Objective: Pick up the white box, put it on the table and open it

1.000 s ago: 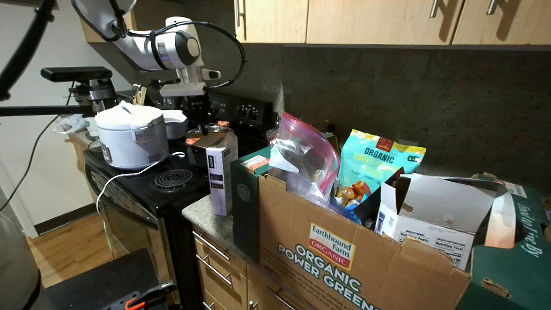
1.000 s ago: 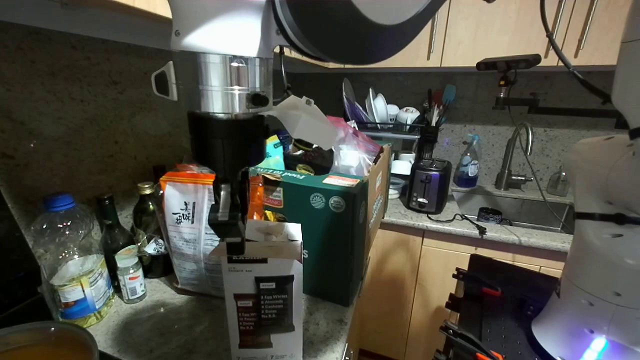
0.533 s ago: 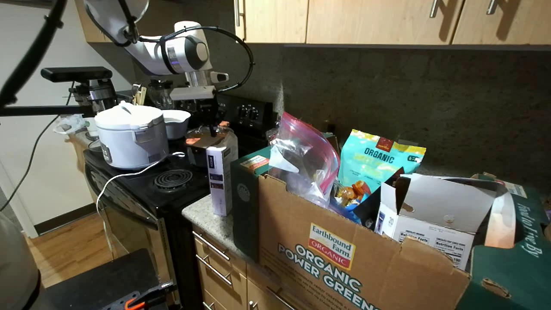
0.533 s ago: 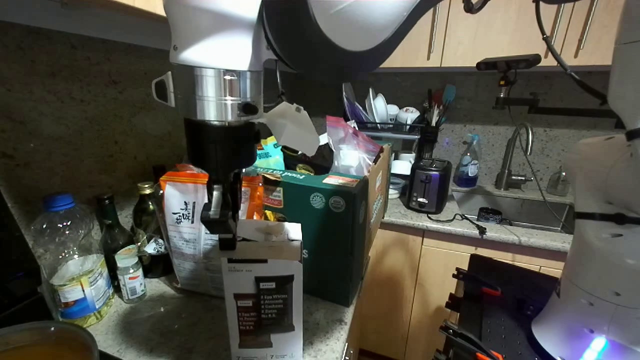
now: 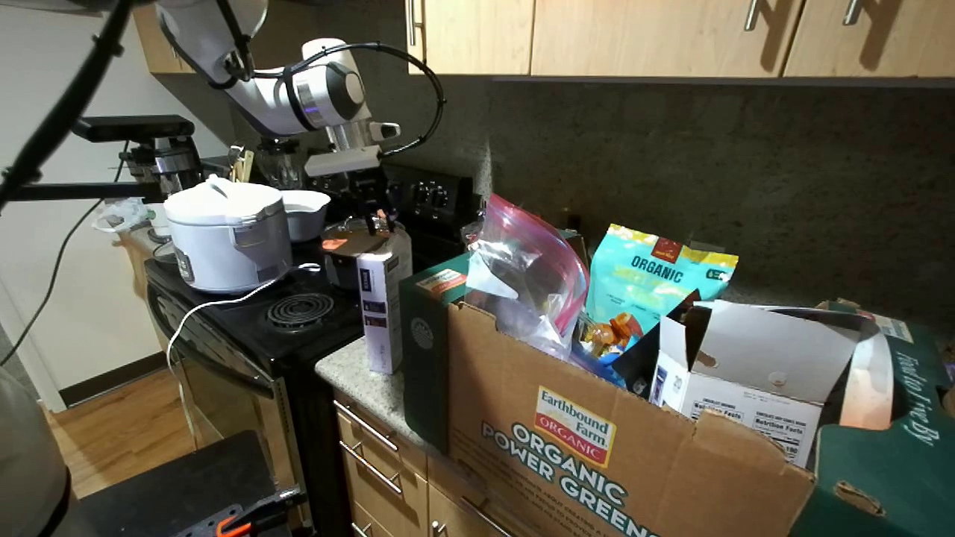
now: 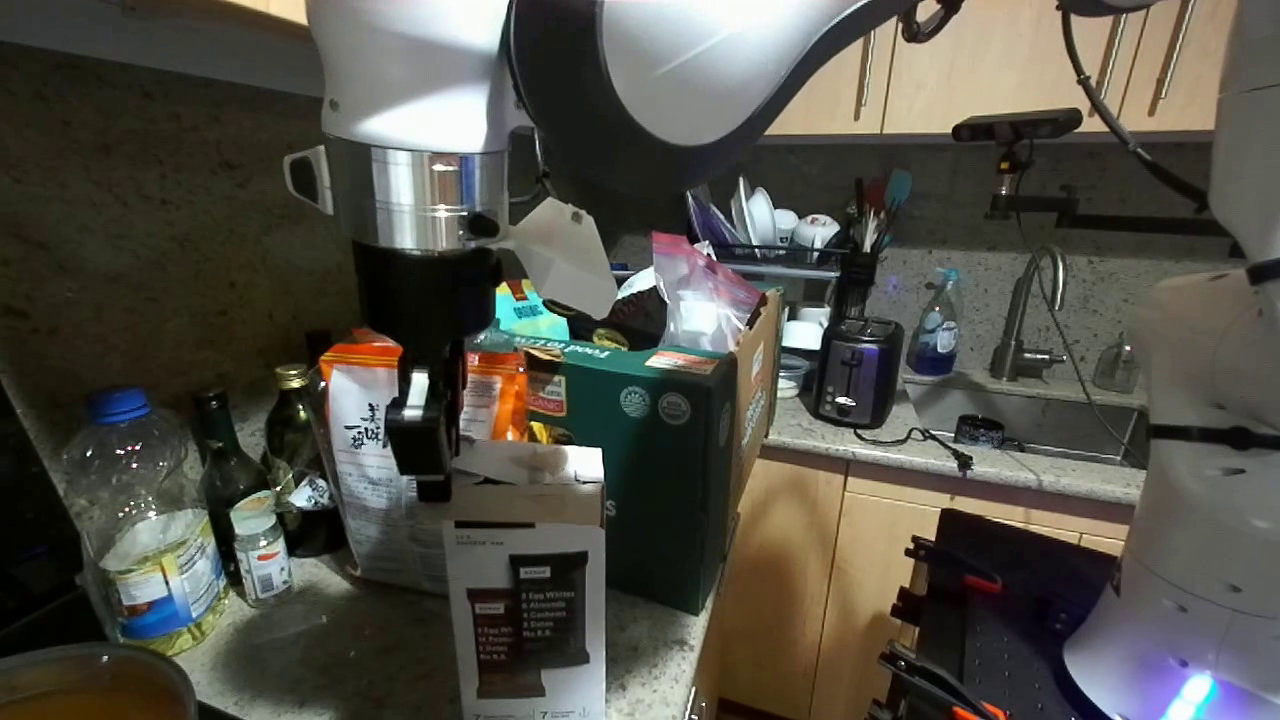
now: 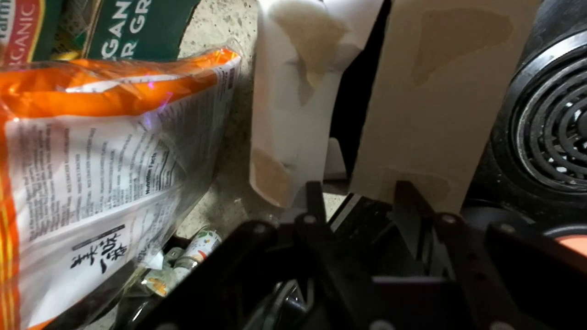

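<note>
The white box [image 5: 382, 313] stands upright on the speckled countertop [image 5: 349, 365] between the stove and the big cardboard box. Its dark printed panel faces the camera in an exterior view [image 6: 525, 615]. In the wrist view its top is open, with a white flap [image 7: 293, 123] on the left, a tan flap [image 7: 440, 101] on the right and a dark opening between. My gripper [image 7: 360, 188] is open and empty there, its fingertips by the near ends of the flaps. In an exterior view the gripper [image 6: 433, 490] is at the box's upper left; contact cannot be told.
The large green and brown box [image 6: 650, 480] is behind the white box. An orange and white bag [image 6: 372, 480], an oil bottle [image 6: 160, 570] and a small jar [image 6: 262, 560] stand left. The stove [image 5: 246, 317] holds a white cooker [image 5: 224, 239] and a pot [image 5: 342, 261].
The gripper has moved away from above the box's front, leftward in one picture and rightward in another. Both fingertips now show apart. The box has not moved.
</note>
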You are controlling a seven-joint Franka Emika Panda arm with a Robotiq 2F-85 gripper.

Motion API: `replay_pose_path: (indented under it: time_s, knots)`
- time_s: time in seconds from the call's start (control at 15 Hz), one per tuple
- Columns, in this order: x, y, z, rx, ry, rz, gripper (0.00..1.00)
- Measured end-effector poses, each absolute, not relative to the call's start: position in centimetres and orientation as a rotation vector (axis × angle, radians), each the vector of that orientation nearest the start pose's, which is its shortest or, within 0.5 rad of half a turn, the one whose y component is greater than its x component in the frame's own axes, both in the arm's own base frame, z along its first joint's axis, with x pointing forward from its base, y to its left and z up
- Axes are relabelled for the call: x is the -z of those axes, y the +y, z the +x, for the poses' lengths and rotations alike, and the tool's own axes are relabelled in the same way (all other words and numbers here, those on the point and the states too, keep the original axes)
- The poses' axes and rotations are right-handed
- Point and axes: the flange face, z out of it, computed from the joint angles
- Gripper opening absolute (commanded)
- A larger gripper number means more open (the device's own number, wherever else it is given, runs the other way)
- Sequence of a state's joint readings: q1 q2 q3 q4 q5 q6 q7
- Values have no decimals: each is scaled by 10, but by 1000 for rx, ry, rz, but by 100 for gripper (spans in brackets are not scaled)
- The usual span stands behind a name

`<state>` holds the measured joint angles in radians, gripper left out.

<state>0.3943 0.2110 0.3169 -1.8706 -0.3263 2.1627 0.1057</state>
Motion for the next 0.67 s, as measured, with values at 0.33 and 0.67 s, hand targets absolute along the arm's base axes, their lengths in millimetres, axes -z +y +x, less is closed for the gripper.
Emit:
replay_pose_path:
  time_s: [0.33,0.67]
  knots:
    - [-417,392,481,386,-1238,-3127,92]
    - [-405,392,485,486,-1193,-3223,74]
